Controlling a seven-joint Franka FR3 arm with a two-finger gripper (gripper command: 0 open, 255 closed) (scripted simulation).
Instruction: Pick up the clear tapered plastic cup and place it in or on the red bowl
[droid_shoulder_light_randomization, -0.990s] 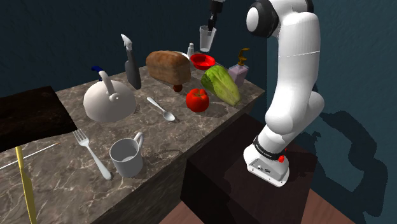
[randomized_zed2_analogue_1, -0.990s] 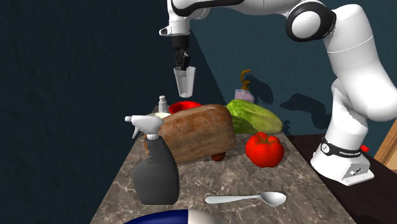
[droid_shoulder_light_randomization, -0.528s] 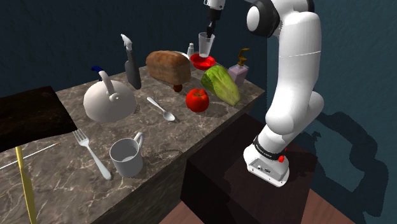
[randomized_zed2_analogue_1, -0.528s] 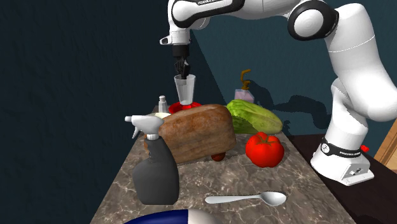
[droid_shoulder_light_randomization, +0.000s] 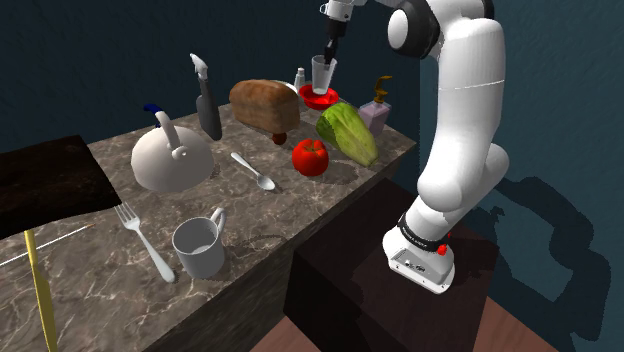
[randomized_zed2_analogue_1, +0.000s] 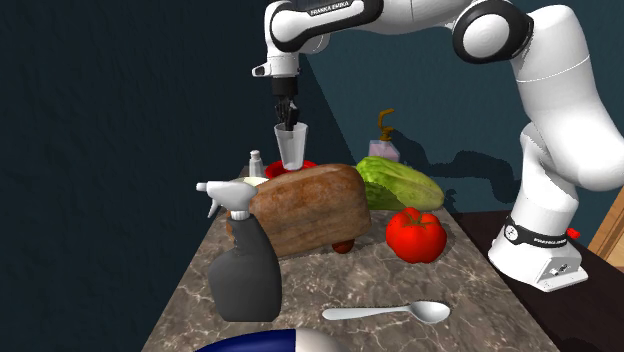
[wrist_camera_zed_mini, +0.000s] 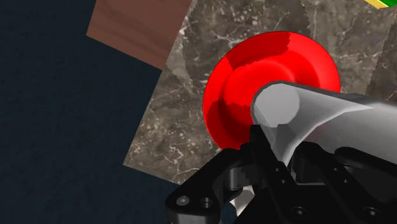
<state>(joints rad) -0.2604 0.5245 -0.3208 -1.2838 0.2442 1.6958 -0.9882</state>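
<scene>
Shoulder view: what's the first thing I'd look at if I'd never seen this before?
Probably the big white arm, bending over from the shoulder view's right. Its black gripper pinches a clear cup right over the red bowl at the marble counter's far end. After that, the bright red tomato and green lettuce stand out beside the brown bread loaf.

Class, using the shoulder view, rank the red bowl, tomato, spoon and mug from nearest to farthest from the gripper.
1. Red bowl, directly under the gripper holding the cup.
2. Tomato, nearer the camera.
3. Spoon, left of the tomato.
4. Mug, toward the view's lower left.
</scene>
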